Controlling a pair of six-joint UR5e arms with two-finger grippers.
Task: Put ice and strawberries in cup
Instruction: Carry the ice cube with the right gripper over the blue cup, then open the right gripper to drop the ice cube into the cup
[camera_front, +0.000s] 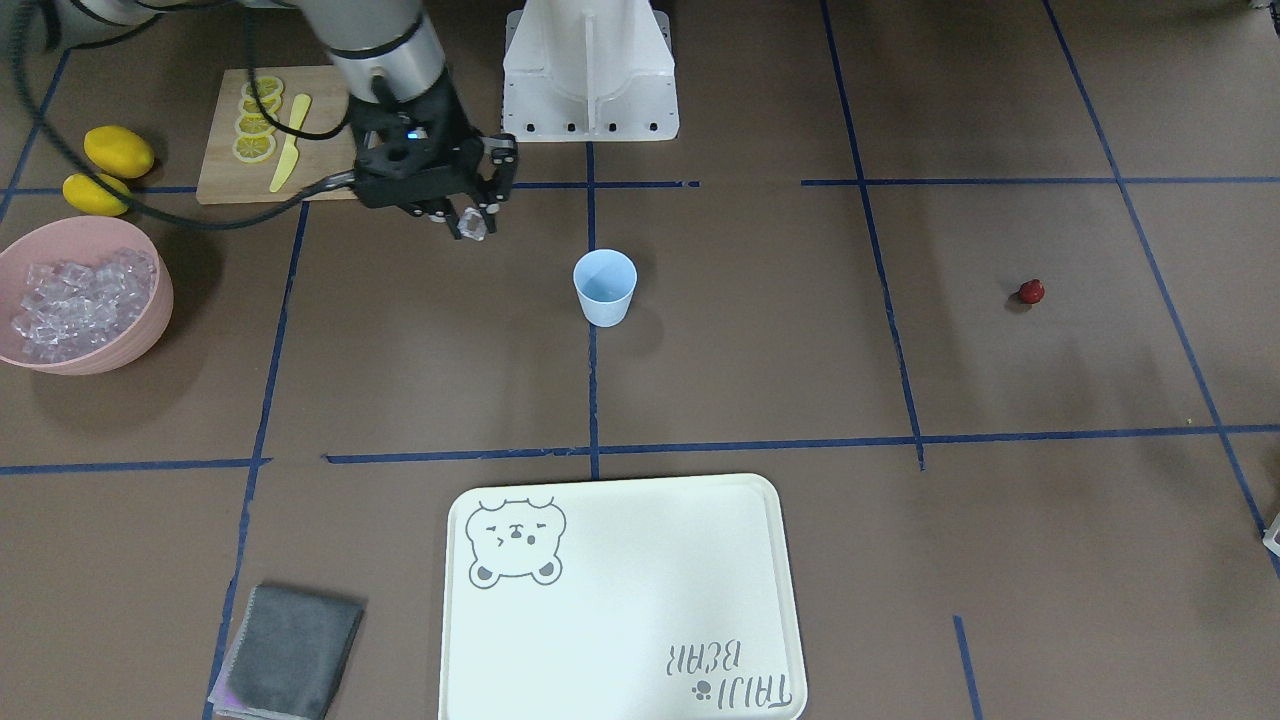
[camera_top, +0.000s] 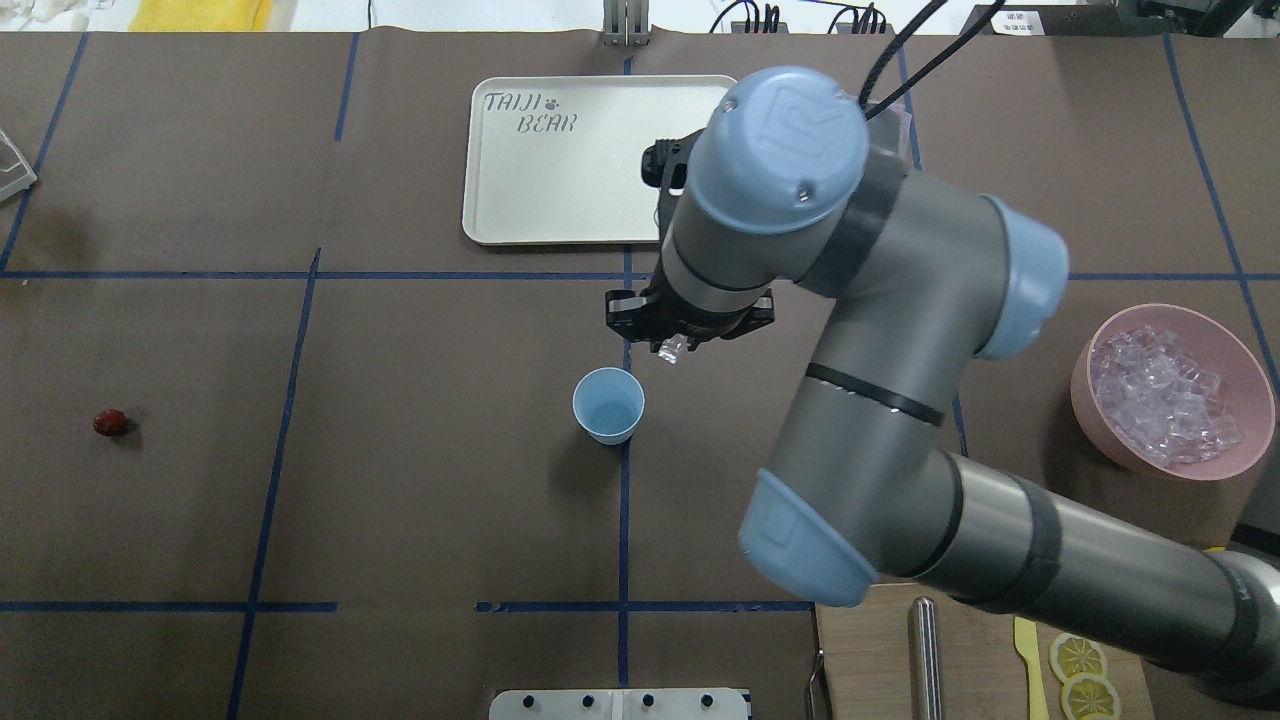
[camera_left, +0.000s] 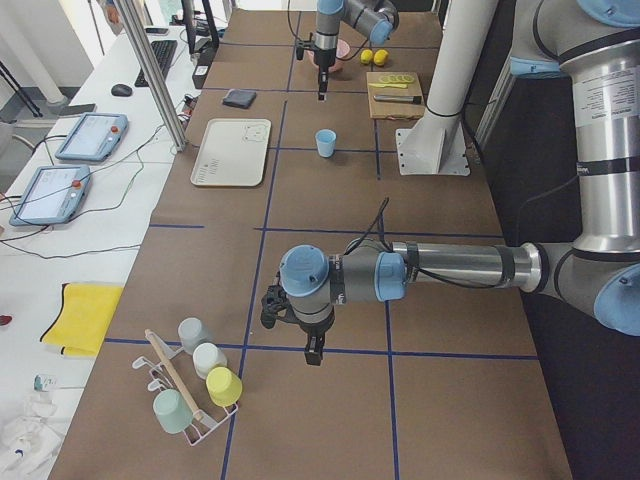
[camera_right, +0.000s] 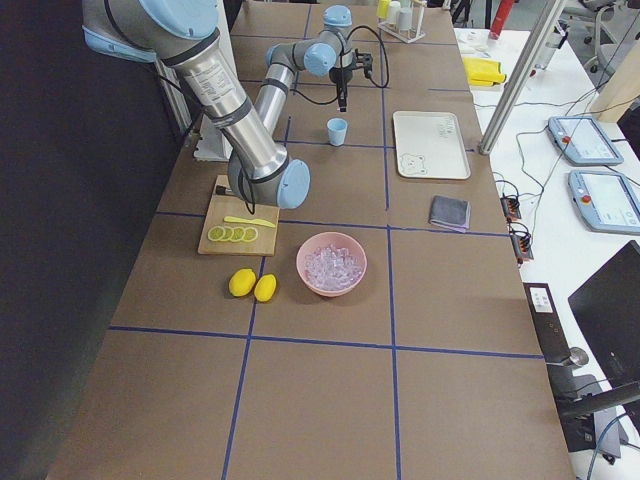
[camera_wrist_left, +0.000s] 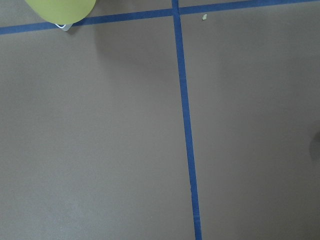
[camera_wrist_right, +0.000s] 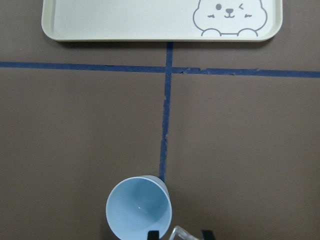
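Ice cube pinched in my right jaws

My right gripper is closed on one clear cube, up in the air just beside the blue cup. The tray says "TAIJI BEAR" and has a bear face drawn on it. The pink bowl is full of more ice. The strawberry lies well apart from the cup. My left gripper shows only from the side, so I cannot tell how its jaws stand.

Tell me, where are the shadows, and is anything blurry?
Overhead view: the cup throws a soft shadow beside it. Front-facing view: the pink bowl has a shadow under it. Right wrist view: the ice cube at the bottom edge looks blurry, cut off.
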